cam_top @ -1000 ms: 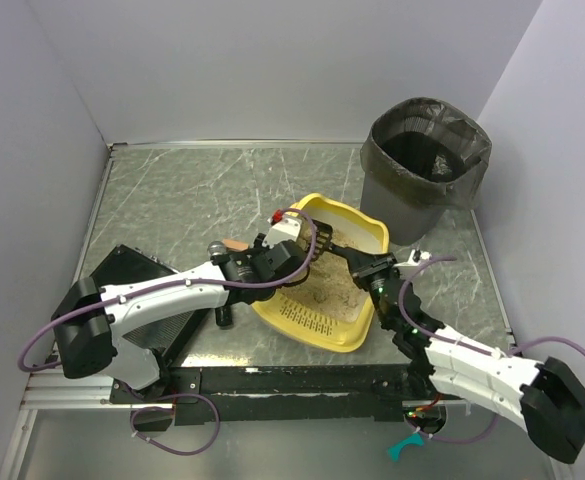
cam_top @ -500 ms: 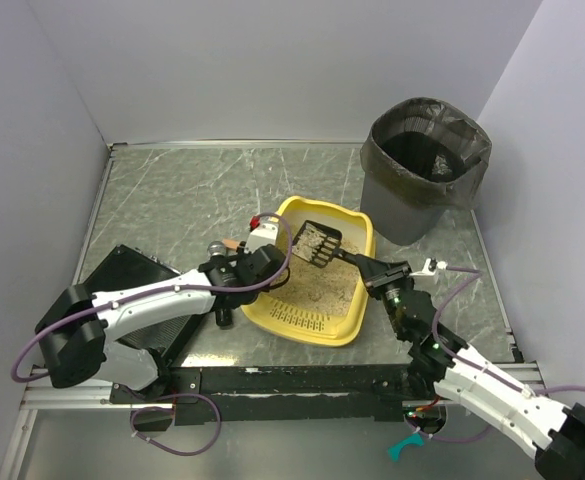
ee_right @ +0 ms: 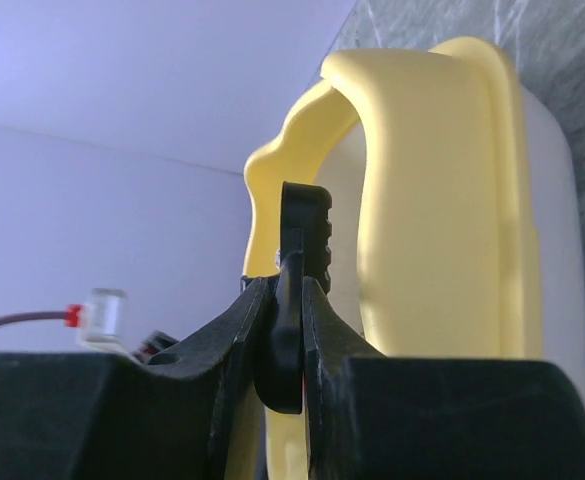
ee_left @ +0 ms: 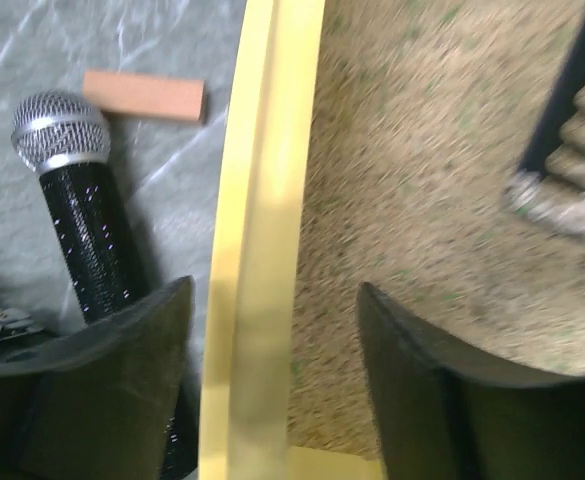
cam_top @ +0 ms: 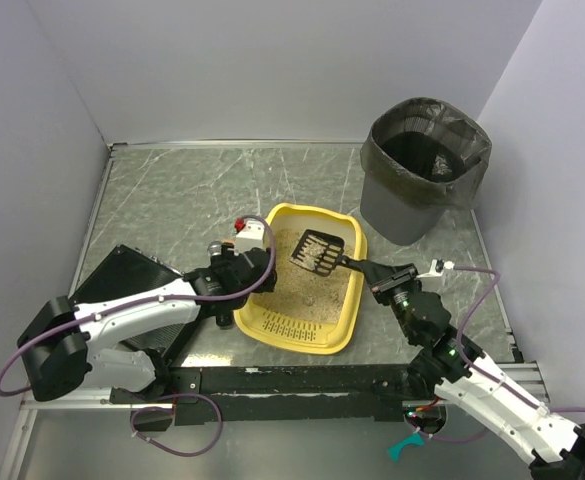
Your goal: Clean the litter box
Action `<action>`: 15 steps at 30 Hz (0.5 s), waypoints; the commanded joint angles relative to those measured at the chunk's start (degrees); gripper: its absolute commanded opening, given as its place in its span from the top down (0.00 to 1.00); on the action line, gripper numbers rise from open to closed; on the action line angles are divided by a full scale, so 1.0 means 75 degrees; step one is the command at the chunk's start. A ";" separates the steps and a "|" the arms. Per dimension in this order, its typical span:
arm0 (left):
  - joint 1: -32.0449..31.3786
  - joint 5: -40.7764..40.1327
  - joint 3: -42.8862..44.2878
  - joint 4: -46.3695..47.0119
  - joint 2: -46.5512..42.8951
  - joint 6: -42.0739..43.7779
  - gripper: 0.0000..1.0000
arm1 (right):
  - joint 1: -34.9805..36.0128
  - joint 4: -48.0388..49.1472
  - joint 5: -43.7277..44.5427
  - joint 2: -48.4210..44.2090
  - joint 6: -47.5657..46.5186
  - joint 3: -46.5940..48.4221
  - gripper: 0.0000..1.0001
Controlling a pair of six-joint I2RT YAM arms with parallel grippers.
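Between the parted fingers of the left hand (ee_left: 272, 310), the yellow litter box (cam_top: 292, 342) is resting its left rim on the worktop (cam_top: 172, 200), a microphone (ee_left: 72, 200) lying just outside, while the right hand (cam_top: 380, 272) is clamping the black scoop (cam_top: 319, 250), holding it over the litter just ahead.

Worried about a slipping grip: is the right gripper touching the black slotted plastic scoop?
Touching. Right wrist view: the right gripper pinches the black slotted plastic scoop by its handle.
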 commanded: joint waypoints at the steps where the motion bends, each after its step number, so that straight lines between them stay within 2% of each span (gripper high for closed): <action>1: 0.0049 -0.0062 0.0365 0.0674 -0.0477 -0.0396 0.19 | 0.0000 -0.0543 -0.0016 0.0078 -0.0456 0.1122 1.00; 2: 0.0038 -0.0062 0.0377 0.0662 -0.0501 -0.0385 0.15 | 0.0011 -0.0638 0.0148 0.0020 -0.0398 0.1101 1.00; 3: 0.0038 -0.0062 0.0365 0.0627 -0.0582 -0.0396 0.08 | 0.0000 -0.0291 0.0092 -0.0073 -0.0316 0.0996 1.00; 5: 0.0049 -0.0074 0.0365 0.0545 -0.0653 -0.0455 0.01 | 0.0000 0.0191 -0.0177 -0.0133 -0.0268 0.0679 1.00; 8: 0.0038 -0.0202 0.0494 0.0170 -0.0817 -0.0665 0.01 | 0.0000 -0.0694 0.0100 -0.0390 -0.0106 0.0994 1.00; 10: 0.0049 -0.0226 0.0471 0.0123 -0.0957 -0.0689 0.03 | 0.0000 0.0095 -0.0096 -0.0310 0.0014 0.0669 1.00; 12: 0.0049 -0.0179 0.0435 0.0193 -0.1063 -0.0596 0.03 | 0.0000 0.0217 -0.0459 0.0064 0.0048 0.0724 1.00; 14: 0.0049 -0.0214 0.0470 0.0041 -0.1110 -0.0689 0.03 | 0.0011 -0.1055 -0.0320 0.0148 -0.0244 0.1414 1.00; 15: 0.0073 -0.0272 0.0470 -0.0017 -0.1168 -0.0712 0.03 | 0.0011 -0.1478 0.0180 -0.0003 -0.0210 0.1591 1.00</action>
